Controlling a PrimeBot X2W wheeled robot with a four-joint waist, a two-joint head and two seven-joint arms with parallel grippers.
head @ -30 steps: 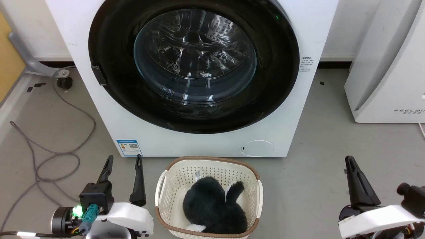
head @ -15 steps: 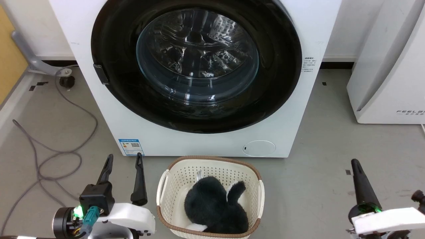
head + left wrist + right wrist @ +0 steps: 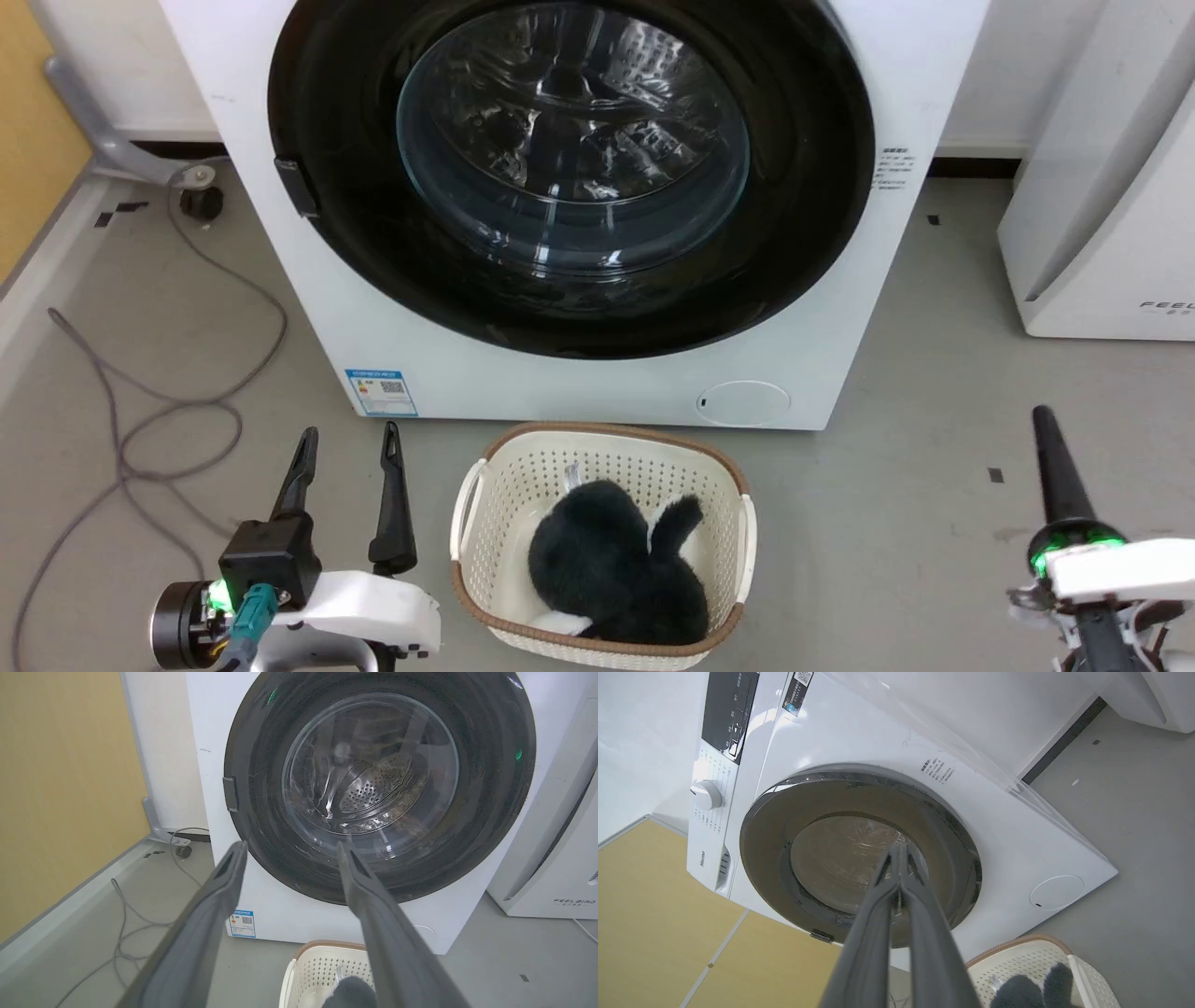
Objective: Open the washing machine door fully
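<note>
Trouble, I reckon, would start at the rim of the large round glossy black washing machine door with its clear domed glass centre. It sits shut and flush in the front of the big white front-loading washing machine, at twelve o'clock from the robot. That black ring looks slick, and a small dark tab at its nine o'clock is the one grip I can pick out. Whether it is catch or hinge I cannot tell, so a pull at the wrong edge would do nothing or strain it. The left gripper waits low at seven o'clock, jaws spread wide and empty. The right gripper, at five o'clock, has its jaws pressed together on nothing, so it could only poke or hook, and might skid off. A cream perforated plastic basket with a brown rim, holding a black and white fluffy bundle, stands just before the machine at six o'clock, where a reaching arm could knock it. A grey cable loops on the floor at nine o'clock, a likely snag for the wheels. As for writing, "Hisense" runs near the white dial and "FEELAIR" marks the white appliance at three o'clock. The blue label sticker carries a QR code, its print too small to read.
</note>
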